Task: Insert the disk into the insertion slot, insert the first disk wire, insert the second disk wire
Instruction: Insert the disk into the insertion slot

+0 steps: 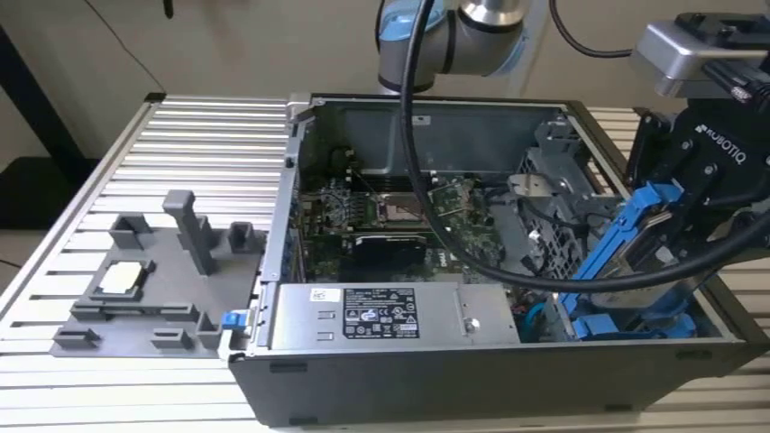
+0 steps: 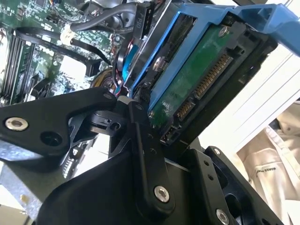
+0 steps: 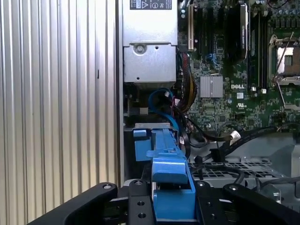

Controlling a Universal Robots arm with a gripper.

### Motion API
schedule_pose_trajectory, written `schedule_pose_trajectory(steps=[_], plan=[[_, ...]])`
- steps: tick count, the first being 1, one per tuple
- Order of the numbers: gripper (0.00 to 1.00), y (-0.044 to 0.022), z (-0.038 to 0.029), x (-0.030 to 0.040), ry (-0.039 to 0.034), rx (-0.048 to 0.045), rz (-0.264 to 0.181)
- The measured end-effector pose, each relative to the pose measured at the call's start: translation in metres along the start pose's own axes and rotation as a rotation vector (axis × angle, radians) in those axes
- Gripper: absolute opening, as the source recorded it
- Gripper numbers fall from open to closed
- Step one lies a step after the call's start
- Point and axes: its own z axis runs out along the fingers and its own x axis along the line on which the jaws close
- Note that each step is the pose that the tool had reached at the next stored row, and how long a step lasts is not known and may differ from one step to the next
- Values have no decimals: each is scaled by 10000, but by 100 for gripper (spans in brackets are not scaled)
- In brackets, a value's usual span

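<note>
**Disk gripped, tilted over the drive bay**

The arm comes in from above at the exterior view's right. Its gripper (image 1: 688, 236) is closed on the disk (image 1: 619, 239), with fingers (image 3: 138, 201) pressed to both sides of the blue carrier. The disk hangs tilted. Its lower end seems to meet the insertion slot (image 1: 680, 302), though entry is unclear. The case wall (image 1: 734, 325) runs just beside it, and the power-supply box (image 1: 385, 314) sits well apart.
</note>
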Motion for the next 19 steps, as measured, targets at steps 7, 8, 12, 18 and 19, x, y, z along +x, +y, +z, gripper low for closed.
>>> schedule_pose_trajectory(steps=[7, 8, 12, 18, 19], plan=[[33, -2, 65, -49, -46, 0, -2], [33, -2, 75, -57, -58, -1, -3], [33, -5, 136, -81, -78, -1, -1], [33, -13, 196, -85, -86, -2, -3], [33, -14, 196, -85, -86, -2, -3]])
